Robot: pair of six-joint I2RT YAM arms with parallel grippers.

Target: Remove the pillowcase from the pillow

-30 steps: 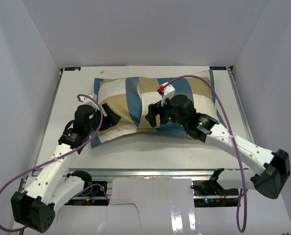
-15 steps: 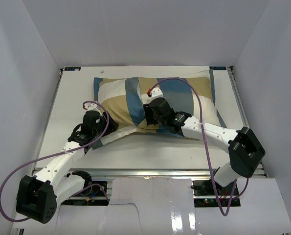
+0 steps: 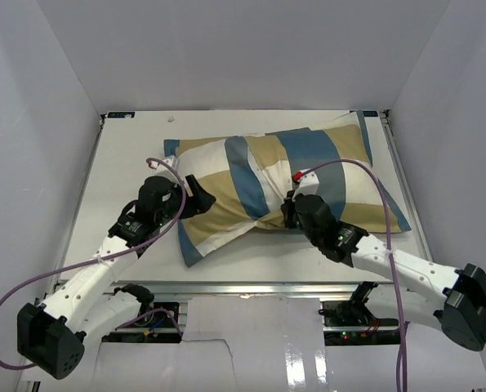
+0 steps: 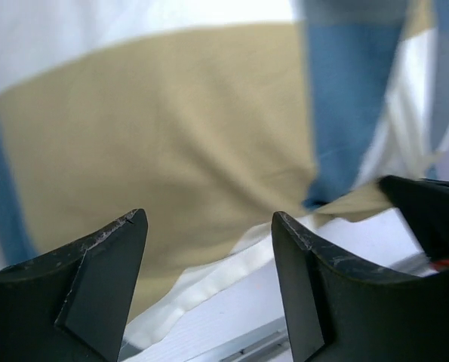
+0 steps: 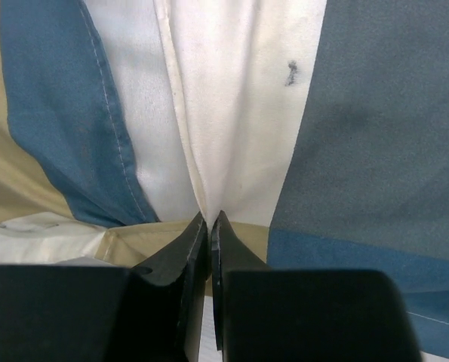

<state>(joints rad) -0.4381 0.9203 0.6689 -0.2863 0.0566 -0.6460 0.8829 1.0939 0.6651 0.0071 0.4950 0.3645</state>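
The pillowcase (image 3: pixel 267 171), in blocks of blue, tan and cream, lies across the middle of the table, bulging and skewed, with its left end nearer the front. The pillow is hidden inside it. My right gripper (image 3: pixel 287 214) is at the cover's front edge. In the right wrist view the right gripper (image 5: pixel 209 219) is shut on a pinched fold of cream pillowcase (image 5: pixel 232 113) fabric. My left gripper (image 3: pixel 200 198) is at the cover's left part. In the left wrist view the left gripper (image 4: pixel 209 219) is open, with a tan block of pillowcase (image 4: pixel 171 121) just beyond its fingers and nothing between them.
The white table (image 3: pixel 128 147) is boxed in by white walls on the left, back and right. Its metal front rail (image 4: pixel 239 348) shows below the left fingers. Purple cables loop over both arms.
My right gripper has shut on the pillowcase's front edge and drawn back toward the near right. The bundle has slewed and bunched. My left gripper moved a little right along the cover.
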